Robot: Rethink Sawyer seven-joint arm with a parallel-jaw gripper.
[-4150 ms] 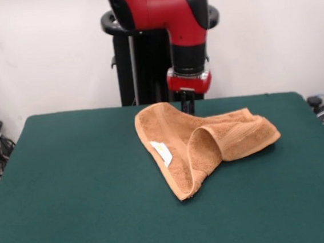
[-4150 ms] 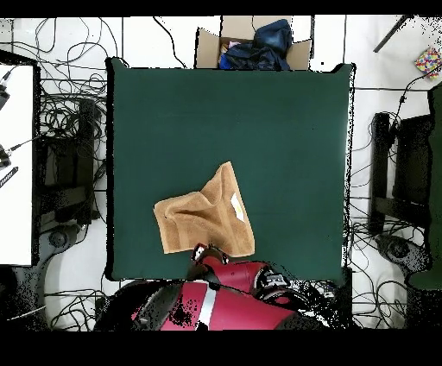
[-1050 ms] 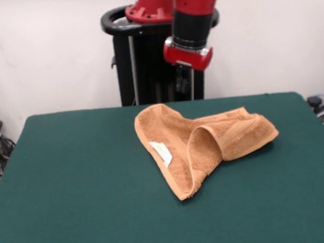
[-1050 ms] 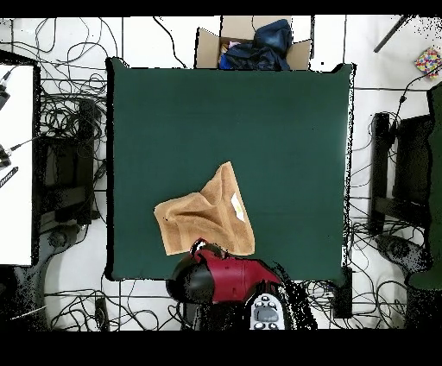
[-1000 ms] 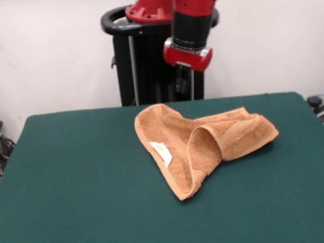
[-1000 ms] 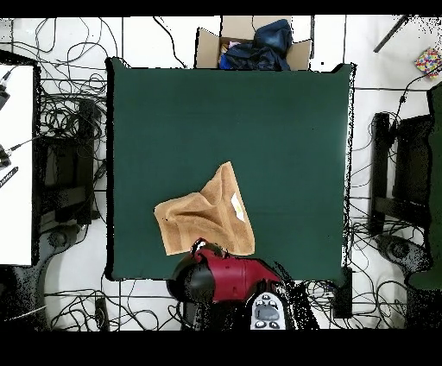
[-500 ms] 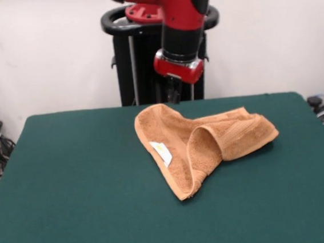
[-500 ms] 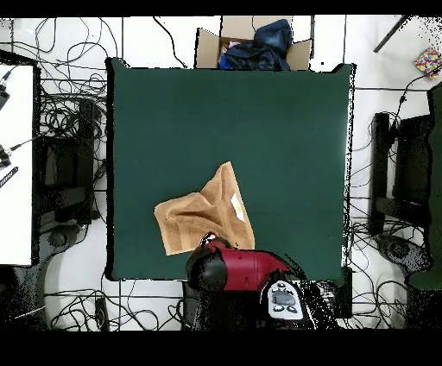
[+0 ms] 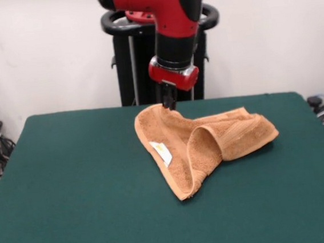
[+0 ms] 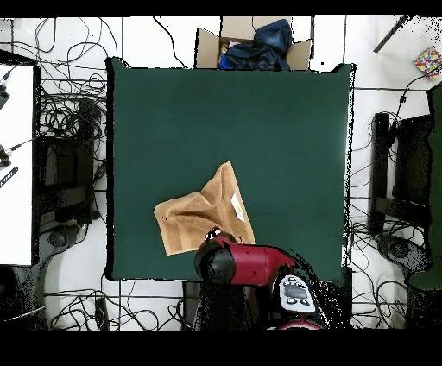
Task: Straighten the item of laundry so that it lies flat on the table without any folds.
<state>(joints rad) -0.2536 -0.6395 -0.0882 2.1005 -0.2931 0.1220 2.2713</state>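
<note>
Towel (image 9: pixel 201 142) sits crumpled on the table (image 9: pixel 70 182), near the pedestal-side edge and roughly midway along it. One flap is folded over into a loop, white tag (image 9: pixel 162 151) showing on the flat part beside it. In the overhead view the towel (image 10: pixel 205 221) is a rough triangle, point aimed toward the table centre, base just inside the robot-side edge.

Gripper (image 9: pixel 167 102) hangs at the towel's corner nearest the pedestal, tips down at the cloth. It is holding nothing; can't tell if it is touching the cloth, and can't tell how far the jaws stand apart: too dark and small from the front, hidden under the arm (image 10: pixel 250 263) from above.

Green felt top (image 10: pixel 259 129) is otherwise bare; most of the surface toward the far edge from the robot is open cloth.

Room: white wall behind the black pedestal (image 9: pixel 139 60). Cables (image 10: pixel 65 112) tangled over the floor on both long sides of the table. Cardboard box (image 10: pixel 250 45) with dark clothing in it sits just beyond the edge opposite the robot. White bench (image 10: pixel 15 164) off one side, dark equipment stand (image 10: pixel 401 173) off the other.
</note>
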